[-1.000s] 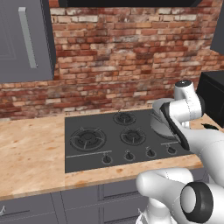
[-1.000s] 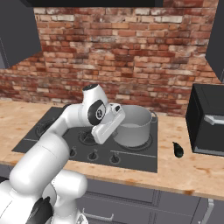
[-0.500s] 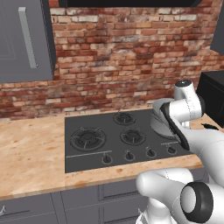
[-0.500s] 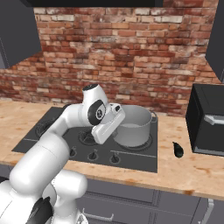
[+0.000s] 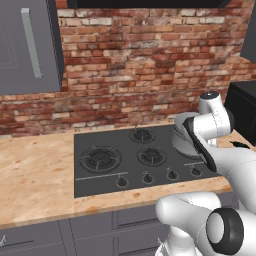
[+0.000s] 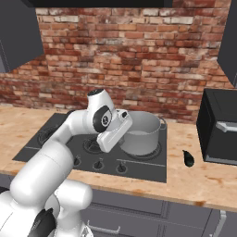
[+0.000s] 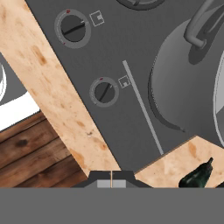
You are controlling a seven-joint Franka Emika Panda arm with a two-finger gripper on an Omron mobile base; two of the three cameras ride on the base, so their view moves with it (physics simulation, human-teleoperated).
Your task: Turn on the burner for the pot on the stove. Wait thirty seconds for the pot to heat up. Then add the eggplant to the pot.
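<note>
In the right base view the pot (image 6: 141, 132) stands just right of centre on the right rear part of the stove (image 6: 148, 166), its small side handle on the right; the white arm curves up from the lower left, and its hand hangs tilted in front of the pot's left side, above the row of knobs (image 6: 121, 167) along the stove's front edge; the eggplant (image 6: 188, 158) lies at centre right on the wooden counter (image 6: 203, 185), apart from the stove's right edge and near a black appliance (image 6: 220, 127) at the right edge of the frame; in the left base view the stove (image 5: 125, 160) fills the middle, and the pot (image 5: 181, 141) at centre right is largely hidden behind the forearm; in the hand view the gripper (image 7: 111, 178) sits at bottom centre with its two fingertips pressed together and nothing between them, over the line where stove and counter meet; two knobs (image 7: 103, 92) show in the upper left and centre, the pot's base and handle (image 7: 199, 26) in the upper right, and the eggplant (image 7: 197, 177) at the lower right on the counter.
</note>
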